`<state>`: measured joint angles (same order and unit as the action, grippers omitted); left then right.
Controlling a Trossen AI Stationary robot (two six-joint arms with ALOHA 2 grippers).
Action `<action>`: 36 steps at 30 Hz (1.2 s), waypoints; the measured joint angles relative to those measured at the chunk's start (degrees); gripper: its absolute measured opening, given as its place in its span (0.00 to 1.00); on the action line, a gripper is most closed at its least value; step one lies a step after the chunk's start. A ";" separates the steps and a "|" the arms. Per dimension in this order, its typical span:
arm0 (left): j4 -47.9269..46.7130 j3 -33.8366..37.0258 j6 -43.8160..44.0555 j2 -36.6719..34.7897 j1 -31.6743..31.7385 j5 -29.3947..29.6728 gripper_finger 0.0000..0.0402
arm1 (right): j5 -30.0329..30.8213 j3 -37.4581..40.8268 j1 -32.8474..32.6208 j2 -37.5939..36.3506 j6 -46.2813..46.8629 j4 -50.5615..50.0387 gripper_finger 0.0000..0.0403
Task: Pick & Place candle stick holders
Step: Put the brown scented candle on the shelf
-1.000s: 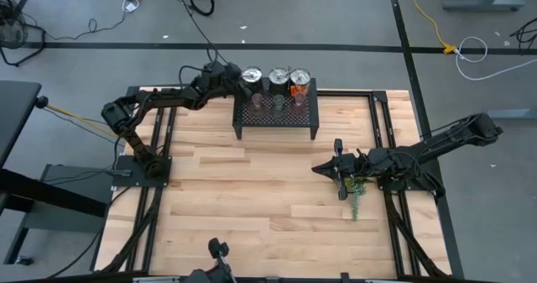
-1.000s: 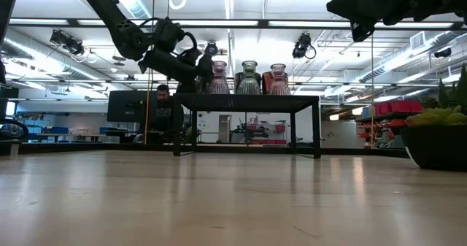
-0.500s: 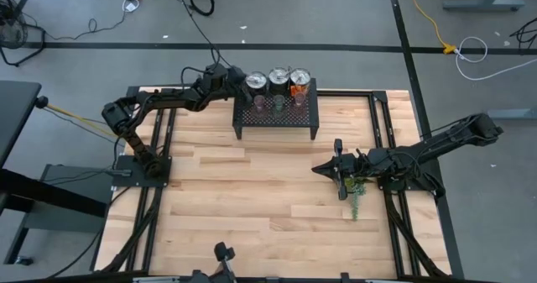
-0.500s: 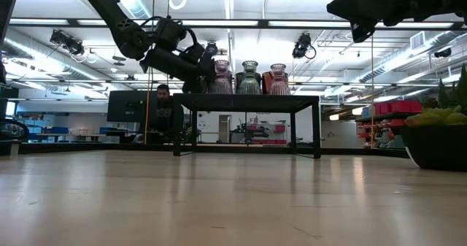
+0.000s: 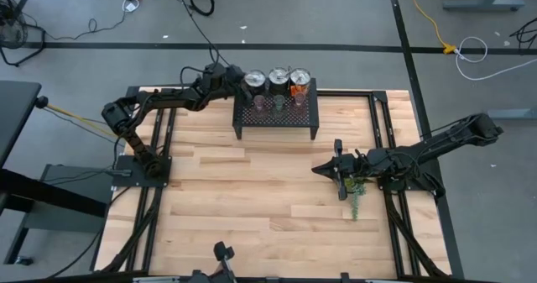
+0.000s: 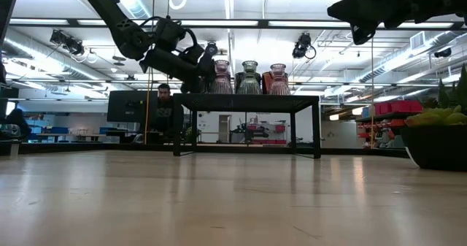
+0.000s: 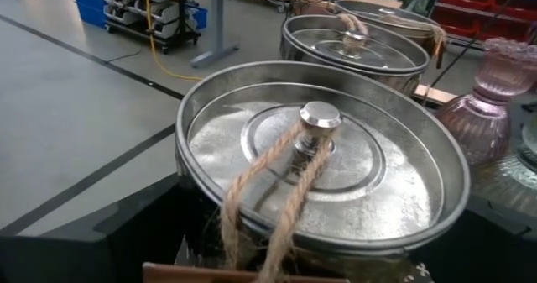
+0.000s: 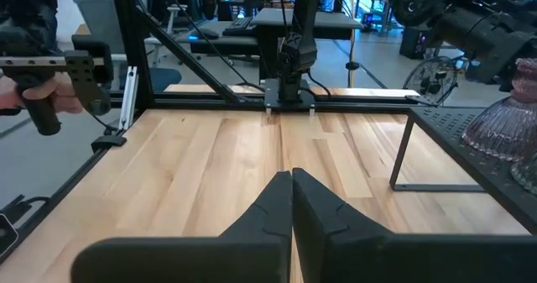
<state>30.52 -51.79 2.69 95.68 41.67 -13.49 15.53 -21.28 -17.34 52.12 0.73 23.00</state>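
Three bell-shaped translucent glass candle stick holders [image 5: 277, 103] stood on the black mesh stand [image 5: 276, 118]. Left gripper [image 5: 237, 80], fingers spread, hovered beside them; right gripper [image 5: 319, 169] pressed together, idle. Likely fragile, slick: grasp the narrow neck

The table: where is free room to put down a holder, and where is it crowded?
Free: the wide bare wood of the table between the black rack and the near edge. Crowded: the rack top, with the tins, the holders and the left gripper; also around the plant under the right gripper.
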 joint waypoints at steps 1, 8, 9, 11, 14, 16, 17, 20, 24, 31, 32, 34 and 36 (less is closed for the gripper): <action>0.01 0.00 0.01 0.00 0.00 -0.09 1.00 | 0.01 0.00 0.01 0.00 0.09 -0.02 0.02; 0.93 0.00 1.21 0.07 -0.02 -0.26 1.00 | 0.01 0.00 0.01 0.00 0.09 0.03 0.02; 1.01 0.00 1.21 0.07 -0.02 -0.26 1.00 | 0.01 0.00 0.01 0.00 0.09 0.03 0.02; 1.03 0.00 1.23 0.07 -0.02 -0.29 1.00 | 0.02 0.00 0.00 0.00 0.09 0.03 0.02; 1.07 0.00 1.47 0.07 -0.02 -0.35 1.00 | 0.00 0.00 0.02 0.00 0.07 0.03 0.02; 1.09 0.00 1.56 0.07 0.00 -0.70 1.00 | 0.01 0.00 0.00 0.00 0.07 0.03 0.02; 1.10 0.00 1.57 0.07 0.00 -0.81 1.00 | 0.01 0.00 0.02 0.00 0.07 0.03 0.02; 1.36 0.00 1.62 0.07 0.00 -1.35 1.00 | 0.02 0.00 0.02 0.00 0.05 0.01 0.02; 2.25 -0.02 1.42 0.07 -0.02 -1.83 1.00 | 0.02 0.00 0.02 0.00 0.05 0.00 0.02; 2.19 -0.02 1.41 0.07 0.00 -1.81 1.00 | 0.02 0.00 0.01 0.00 -0.10 -0.30 0.02; 2.17 -0.02 1.36 0.05 0.00 -1.81 1.00 | 0.02 0.00 0.01 0.00 -0.10 -0.30 0.02; 1.67 -0.01 1.28 -0.39 0.00 -1.79 1.00 | 0.02 0.00 0.00 -0.01 -0.10 -0.32 0.02; 1.54 0.00 1.28 -0.87 0.00 -2.00 1.00 | 0.02 0.00 0.00 0.00 -0.10 -0.33 0.02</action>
<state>32.06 -51.79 3.97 94.81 41.67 -15.50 15.55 -21.28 -17.34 52.12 0.62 22.67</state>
